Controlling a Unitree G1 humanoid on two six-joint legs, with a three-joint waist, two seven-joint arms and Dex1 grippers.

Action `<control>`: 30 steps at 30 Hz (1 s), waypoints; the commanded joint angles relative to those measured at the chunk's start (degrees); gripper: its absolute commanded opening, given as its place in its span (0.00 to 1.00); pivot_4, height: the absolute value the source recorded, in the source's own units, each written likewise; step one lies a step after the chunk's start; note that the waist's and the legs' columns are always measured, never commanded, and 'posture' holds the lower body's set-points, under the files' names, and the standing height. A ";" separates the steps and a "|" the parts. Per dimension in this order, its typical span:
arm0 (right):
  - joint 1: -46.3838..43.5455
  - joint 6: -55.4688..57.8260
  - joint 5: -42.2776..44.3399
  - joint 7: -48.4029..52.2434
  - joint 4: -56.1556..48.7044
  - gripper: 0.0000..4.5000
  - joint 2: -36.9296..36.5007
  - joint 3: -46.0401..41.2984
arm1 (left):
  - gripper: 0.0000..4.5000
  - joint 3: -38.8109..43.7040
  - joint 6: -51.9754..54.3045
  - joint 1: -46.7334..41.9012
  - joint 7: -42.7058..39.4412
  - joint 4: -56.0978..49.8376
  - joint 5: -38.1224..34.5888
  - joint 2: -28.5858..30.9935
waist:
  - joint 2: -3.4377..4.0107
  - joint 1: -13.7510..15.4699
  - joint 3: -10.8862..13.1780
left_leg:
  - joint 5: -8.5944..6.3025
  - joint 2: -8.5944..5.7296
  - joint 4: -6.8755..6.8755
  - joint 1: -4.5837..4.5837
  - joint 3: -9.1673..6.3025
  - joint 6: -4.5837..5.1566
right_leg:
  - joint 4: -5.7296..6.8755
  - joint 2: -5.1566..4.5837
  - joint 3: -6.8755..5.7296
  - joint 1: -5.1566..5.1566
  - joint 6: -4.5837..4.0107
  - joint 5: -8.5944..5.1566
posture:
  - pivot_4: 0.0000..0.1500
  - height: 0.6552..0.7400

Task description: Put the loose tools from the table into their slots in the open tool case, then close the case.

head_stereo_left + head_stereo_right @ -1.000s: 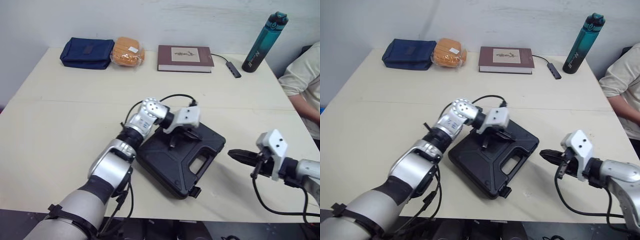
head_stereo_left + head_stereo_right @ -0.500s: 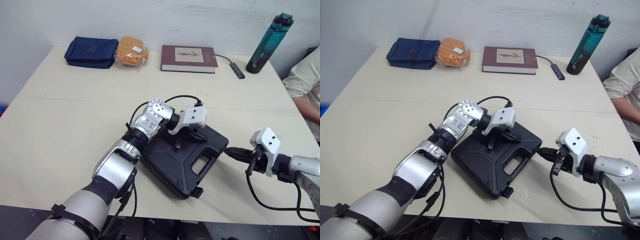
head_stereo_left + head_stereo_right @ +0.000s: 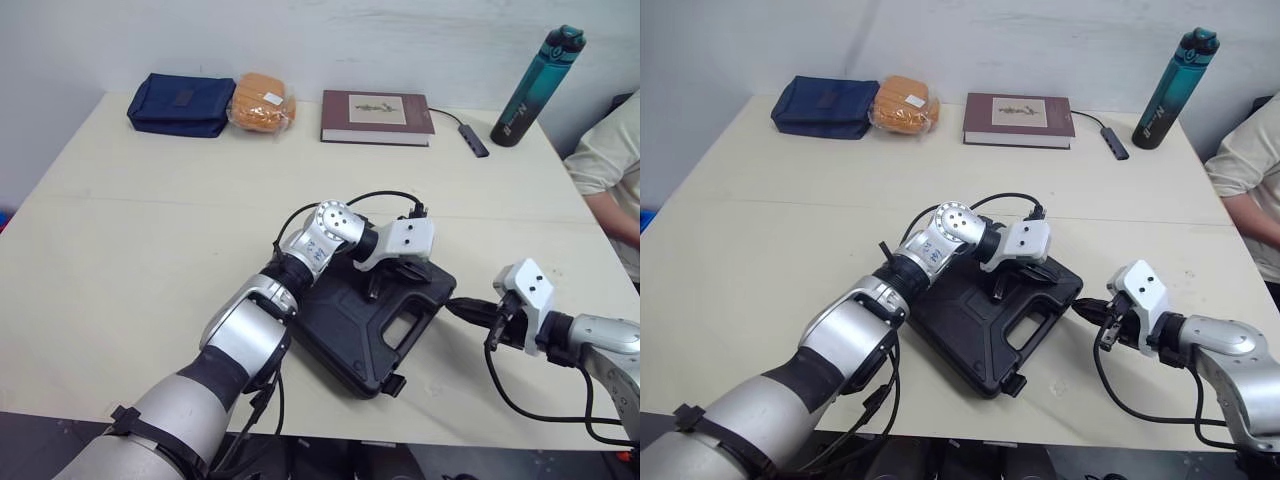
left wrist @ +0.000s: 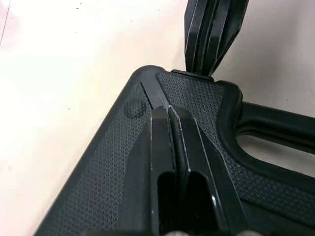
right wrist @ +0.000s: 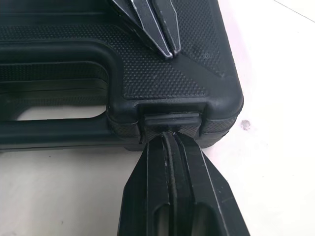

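The black tool case (image 3: 340, 335) lies closed near the table's front edge, handle side facing front right. My left gripper (image 3: 383, 288) is shut, its tips (image 4: 167, 111) resting on the textured lid close to the right corner. My right gripper (image 3: 462, 309) is also shut with nothing in it, and its tips (image 5: 170, 133) press against the latch (image 5: 171, 120) at that same corner. In the right wrist view, the left gripper's fingers (image 5: 158, 27) show on the lid just behind the latch. No loose tools lie on the table.
Along the far edge sit a navy pouch (image 3: 178, 103), an orange packet (image 3: 262, 100), a brown book (image 3: 375, 105), a cabled hub (image 3: 470, 140) and a teal bottle (image 3: 537, 72). A person's arm (image 3: 605, 175) is at the right. A second latch (image 3: 392, 383) sticks out at the case's front.
My left gripper slid right across the lid toward the case's right corner. My right gripper moved left until its tips met the corner latch.
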 commanded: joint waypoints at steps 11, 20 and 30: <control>4.69 0.66 2.43 3.84 -7.42 0.00 -4.20 -6.94 | 0.01 1.22 3.20 3.31 -8.47 -6.12 -2.35 3.95 | 0.11 -0.34 0.04 | 0.03 0.04 -0.09 -0.07 -0.01 -0.05 | 0.06 0.03 0.00 -0.11 -0.03 -0.02 | 1.00 1.00; 19.93 3.80 13.77 10.82 -24.06 0.00 -5.46 -9.18 | 0.01 -2.48 36.07 21.39 -27.94 -62.18 -30.12 27.89 | 0.53 -0.38 0.27 | 0.07 0.05 -0.07 -0.13 -0.31 -0.13 | 0.14 0.11 0.03 0.00 -0.06 -0.03 | 1.00 1.00; 20.04 0.72 7.76 7.38 -23.25 0.00 -5.63 0.84 | 0.01 -11.02 30.68 27.60 -18.96 -65.55 -21.41 28.18 | 0.53 0.99 0.26 | -0.01 -0.18 -0.02 -0.20 -0.59 0.01 | -0.29 0.01 0.15 0.13 -0.04 -0.02 | 1.00 1.00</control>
